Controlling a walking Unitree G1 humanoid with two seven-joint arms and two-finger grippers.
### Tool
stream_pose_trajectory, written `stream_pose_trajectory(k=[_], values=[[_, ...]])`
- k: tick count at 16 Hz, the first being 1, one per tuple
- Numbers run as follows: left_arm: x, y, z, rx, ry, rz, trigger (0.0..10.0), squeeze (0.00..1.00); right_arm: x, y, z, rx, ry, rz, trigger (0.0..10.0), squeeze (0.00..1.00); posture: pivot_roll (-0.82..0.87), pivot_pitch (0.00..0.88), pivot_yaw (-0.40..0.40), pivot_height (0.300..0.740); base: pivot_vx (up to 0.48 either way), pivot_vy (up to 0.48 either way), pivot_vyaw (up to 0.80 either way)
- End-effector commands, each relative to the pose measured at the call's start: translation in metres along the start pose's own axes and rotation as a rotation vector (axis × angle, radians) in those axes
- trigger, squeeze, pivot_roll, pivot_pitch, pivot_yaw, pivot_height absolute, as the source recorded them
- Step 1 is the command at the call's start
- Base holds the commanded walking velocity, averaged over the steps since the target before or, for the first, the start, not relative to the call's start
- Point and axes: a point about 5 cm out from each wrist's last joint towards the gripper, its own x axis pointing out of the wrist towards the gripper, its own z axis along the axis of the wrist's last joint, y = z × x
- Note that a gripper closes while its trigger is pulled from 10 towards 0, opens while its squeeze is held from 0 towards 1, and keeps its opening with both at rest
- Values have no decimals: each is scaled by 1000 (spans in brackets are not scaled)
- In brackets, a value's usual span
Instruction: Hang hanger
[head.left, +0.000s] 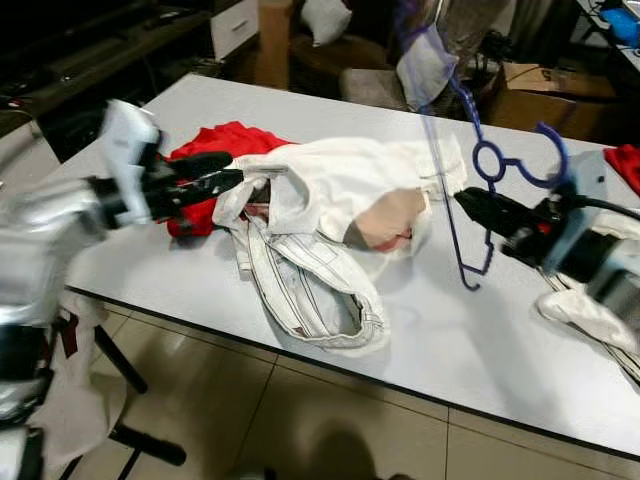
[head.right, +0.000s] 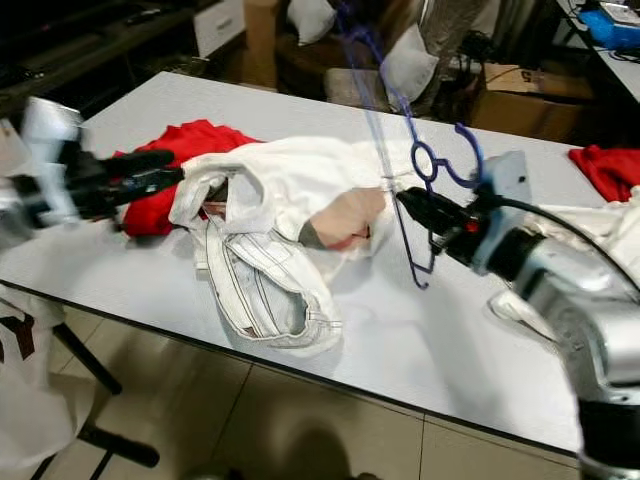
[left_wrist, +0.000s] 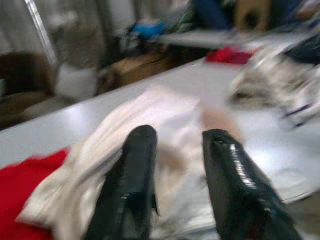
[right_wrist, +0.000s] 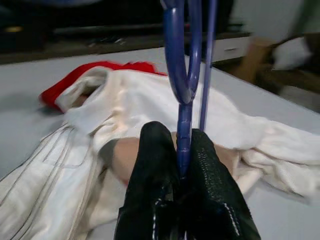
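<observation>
Fingers of your right gripper (right_wrist: 182, 165) are clamped on the thin blue plastic hanger (head.left: 478, 160), pinching its stem just below the loop. The hook and frame stand up past the fingertips while the lower bar hangs beneath them, clear of the white tabletop (head.left: 480, 340). That grip looks chosen to keep the hanger's arms free, so you can feed one of them into the garment.

Just ahead of those fingertips lies the crumpled cream-white jacket with grey stitching (head.left: 330, 230), spread on the table and partly covering a red cloth (head.left: 225, 140).

Your left gripper (left_wrist: 175, 185) has its fingers parted with nothing between them. Its tips sit at the jacket's near edge, right beside the red cloth, probably ready to lift the collar open for the hanger. Whether they touch the fabric I cannot tell, as the arm is blurred.

No brand, label or writing can be read on the hanger or the clothes.
</observation>
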Motion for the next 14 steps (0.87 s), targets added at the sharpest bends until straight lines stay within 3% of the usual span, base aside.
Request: stream_pose_trajectory(k=[1, 2, 4, 6, 7, 8, 10, 11, 12, 14], values=[[-8, -9, 25, -9, -79, -70, 10000, 1000, -1, 1, 4, -16, -11, -70, 10000, 0, -41, 0, 0, 740, 0, 0, 0], [-12, -12, 33, -16, -112, -84, 10000, 1000, 0, 2, 3, 4, -8, -88, 10000, 0, -41, 0, 0, 740, 0, 0, 0], [-17, -12, 65, -51, -310, -64, 10000, 1000, 2, 0, -4, 46, -24, -218, 10000, 0, -39, 0, -9, 740, 0, 0, 0], [0, -4, 72, -37, -376, 125, 10000, 1000, 4, -6, -9, 18, -13, -395, 10000, 0, -40, 0, -11, 740, 0, 0, 0], [22, -6, 54, -2, -312, 268, 10000, 839, 4, -1, -16, 40, 14, -495, 10000, 0, -43, 0, -10, 740, 0, 0, 0], [34, -9, 41, -14, -284, 325, 10000, 412, 4, 6, -19, 65, 1, -509, 10000, 0, -47, 0, -7, 740, 0, 0, 0], [45, -16, 24, -53, -253, 376, 10000, 314, 4, 18, -20, 58, -25, -502, 10000, 0, -53, 0, -6, 740, 0, 0, 0], [59, -30, 2, -116, -212, 427, 10000, 247, 8, 35, -20, 76, -57, -482, 10000, 0, -56, 0, -6, 740, 0, 0, -581], [68, -44, -16, -85, -150, 451, 10000, 247, 12, 44, -19, 75, -67, -481, 10000, 0, -56, 0, -6, 740, 0, 0, -800], [73, -55, -33, -29, -85, 489, 10000, 247, 18, 48, -18, 33, -71, -496, 10000, 0, -67, 0, -4, 740, 0, 0, -800]])
